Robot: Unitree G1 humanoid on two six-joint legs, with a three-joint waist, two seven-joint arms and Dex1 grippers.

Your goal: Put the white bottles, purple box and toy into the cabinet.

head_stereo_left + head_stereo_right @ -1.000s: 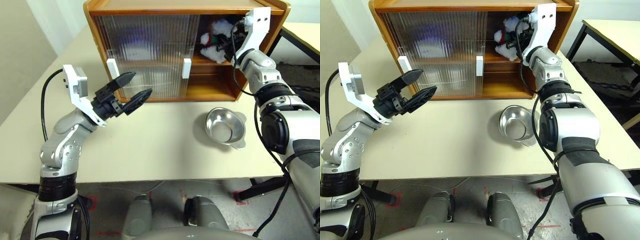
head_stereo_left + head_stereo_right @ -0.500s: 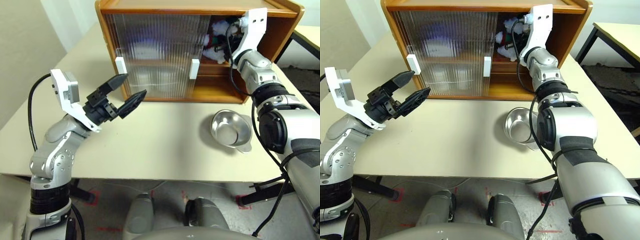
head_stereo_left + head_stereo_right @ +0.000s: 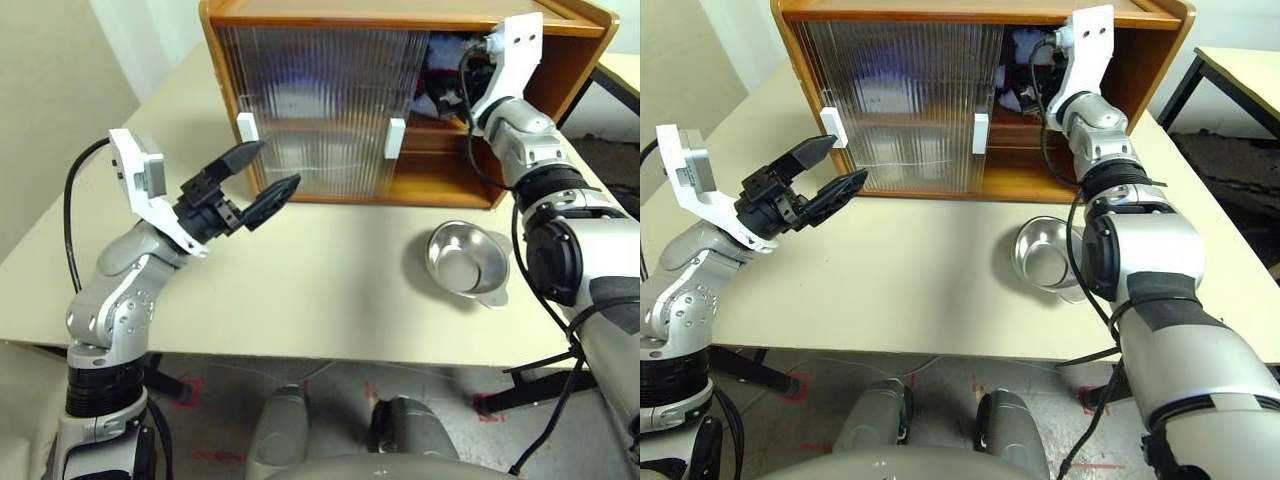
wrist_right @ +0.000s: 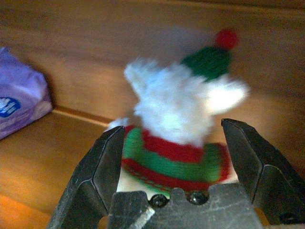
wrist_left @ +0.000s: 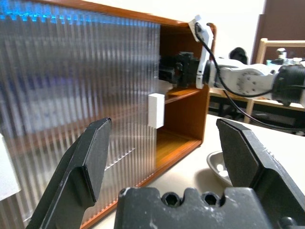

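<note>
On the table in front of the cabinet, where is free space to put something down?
The table is bare between the left gripper and the steel bowl, up to the cabinet. It is crowded at the open side, where the right gripper brackets the toy.

Head pair: looked forward and down from above the near edge of the table (image 3: 330,300), facing the cabinet (image 3: 300,20) at the far edge; both eyes shared table, cabinet and bowl (image 3: 465,262).
Left wrist: sat low and close to the cabinet's ribbed doors (image 5: 71,95), facing along them to the open end, also in the head pair.
Right wrist: sat inside the cabinet, very near the toy (image 4: 181,114) and purple box (image 4: 19,100).
</note>
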